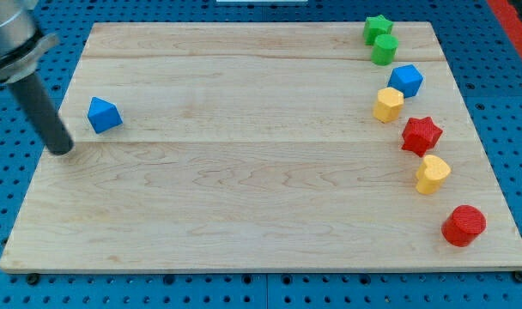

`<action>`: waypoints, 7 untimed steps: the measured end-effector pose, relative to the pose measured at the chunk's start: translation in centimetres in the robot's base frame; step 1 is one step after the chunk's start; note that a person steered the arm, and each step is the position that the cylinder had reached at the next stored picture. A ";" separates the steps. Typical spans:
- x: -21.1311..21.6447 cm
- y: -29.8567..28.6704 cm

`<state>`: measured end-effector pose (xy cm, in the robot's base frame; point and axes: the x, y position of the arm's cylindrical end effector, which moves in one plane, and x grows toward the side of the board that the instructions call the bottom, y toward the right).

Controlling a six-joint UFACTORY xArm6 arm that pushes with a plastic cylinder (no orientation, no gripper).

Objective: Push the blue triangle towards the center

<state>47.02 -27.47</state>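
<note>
The blue triangle (103, 114) lies near the left edge of the wooden board (261, 180). My tip (63, 149) rests on the board just left of and below the triangle, a short gap apart from it. The dark rod slants up to the view's top left corner.
Along the right side stand a green star (377, 28), a green cylinder (384, 49), a blue cube (406, 81), a yellow block (387, 104), a red star (421, 134), another yellow block (432, 173) and a red cylinder (464, 226).
</note>
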 end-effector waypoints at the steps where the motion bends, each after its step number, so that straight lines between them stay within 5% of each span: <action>1: -1.3 -1.4; 4: -8.9 5.7; 7: -9.9 13.5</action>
<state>37.16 -13.97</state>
